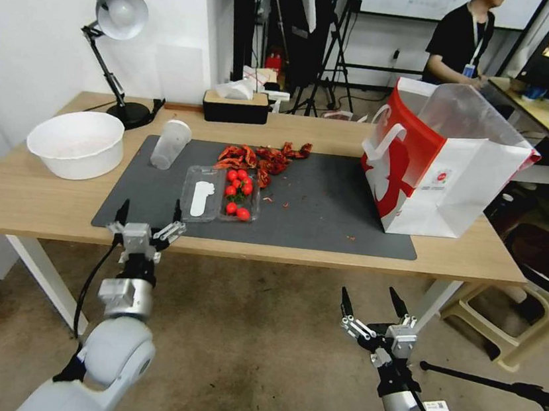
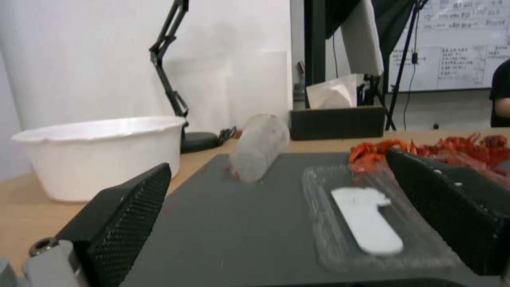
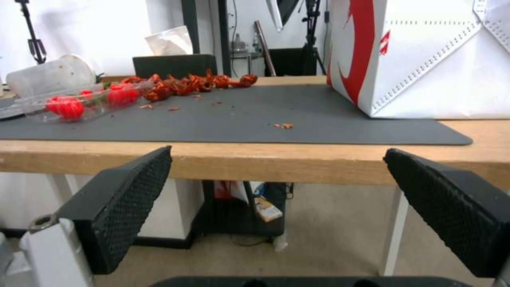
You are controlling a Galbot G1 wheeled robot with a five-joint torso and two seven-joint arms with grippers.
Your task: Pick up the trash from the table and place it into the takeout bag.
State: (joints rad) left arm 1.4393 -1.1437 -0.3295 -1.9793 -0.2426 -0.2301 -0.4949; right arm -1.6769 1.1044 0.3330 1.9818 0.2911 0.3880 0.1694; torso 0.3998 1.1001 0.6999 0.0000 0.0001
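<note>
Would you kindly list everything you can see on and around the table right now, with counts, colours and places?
Table: one, light wood top, white legs.
Mat: one, dark grey, on the table's middle.
Bowl: one, white, left end of the table.
Cup: one, frosted, lying at the mat's far left.
Clamshell tray: one, clear, open on the mat, holding red tomatoes.
Crayfish shells: a red pile, behind the tray.
Takeout bag: one, white and red, standing at the right end.
Lamp: one, black, far left corner.
Tissue box: one, black, far edge.
Stool: one, beige, right of the table.
Left gripper: at the mat's near edge, jaws open.
Right gripper: below the table's edge, jaws open.
</note>
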